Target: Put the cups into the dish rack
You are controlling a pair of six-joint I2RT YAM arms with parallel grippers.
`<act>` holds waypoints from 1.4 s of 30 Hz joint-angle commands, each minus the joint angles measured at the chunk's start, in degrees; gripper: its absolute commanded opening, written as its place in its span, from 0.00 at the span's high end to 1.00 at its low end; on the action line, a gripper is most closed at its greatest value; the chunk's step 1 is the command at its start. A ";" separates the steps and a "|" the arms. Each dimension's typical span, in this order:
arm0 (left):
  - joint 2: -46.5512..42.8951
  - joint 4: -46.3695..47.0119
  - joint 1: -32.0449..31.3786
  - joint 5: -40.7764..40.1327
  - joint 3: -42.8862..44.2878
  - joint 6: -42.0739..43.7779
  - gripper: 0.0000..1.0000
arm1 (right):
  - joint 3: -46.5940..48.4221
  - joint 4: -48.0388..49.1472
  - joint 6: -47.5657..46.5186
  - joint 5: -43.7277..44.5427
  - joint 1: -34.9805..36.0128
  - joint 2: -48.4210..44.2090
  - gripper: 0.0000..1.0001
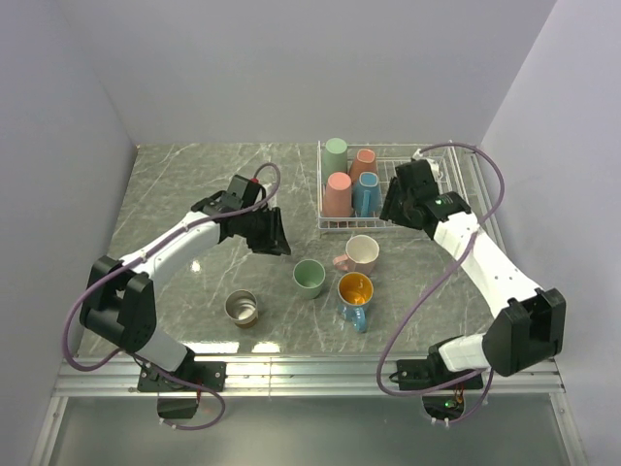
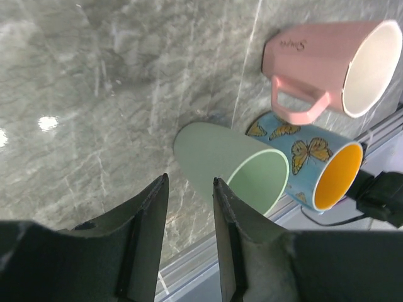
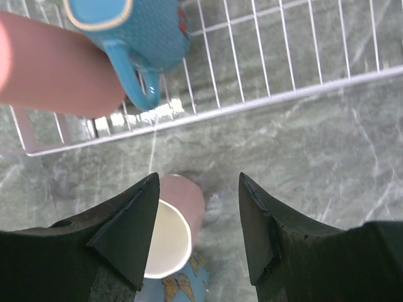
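Observation:
The white wire dish rack (image 1: 398,155) stands at the back right and holds a mint green cup (image 1: 335,150), a brown cup (image 1: 365,163), a salmon pink cup (image 1: 337,194) and a blue mug (image 1: 366,194), all upside down. On the table lie a pale pink mug (image 1: 361,254), a mint green cup (image 1: 309,278), a blue mug with an orange-gold inside (image 1: 354,291) and a steel cup (image 1: 241,308). My left gripper (image 1: 277,236) is open and empty, left of and above the green cup (image 2: 233,170). My right gripper (image 1: 396,209) is open and empty at the rack's front edge (image 3: 283,94), above the pale pink mug (image 3: 173,233).
The left wrist view shows the pink mug (image 2: 327,69) and the butterfly-printed blue mug (image 2: 315,170) close beside the green cup. The rack's right half (image 3: 302,44) holds no cups. Grey walls close the table at the back and sides.

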 commanded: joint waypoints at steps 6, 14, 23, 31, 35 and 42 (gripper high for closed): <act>-0.45 -0.85 -5.03 -2.73 2.14 4.17 0.60 | -5.26 0.97 1.48 1.11 -1.27 -6.12 0.39; 1.57 -1.46 -10.21 -7.56 2.05 4.09 0.62 | -7.46 1.06 1.13 1.02 -2.24 -8.93 0.39; 3.68 -1.90 -13.82 -12.66 2.40 2.86 0.73 | -8.26 0.88 -0.54 0.50 -3.55 -10.34 0.39; 2.72 -3.74 -14.44 -15.65 4.68 2.59 1.00 | -6.59 0.09 -1.51 -0.21 -3.99 -10.08 0.39; 0.96 -6.29 -14.26 -18.98 7.14 3.99 1.00 | -4.13 -0.79 -1.86 -1.08 -3.91 -9.73 0.39; -3.96 -5.95 -9.78 -14.52 10.75 3.65 1.00 | -1.05 0.09 0.33 -8.73 -3.99 -10.95 0.36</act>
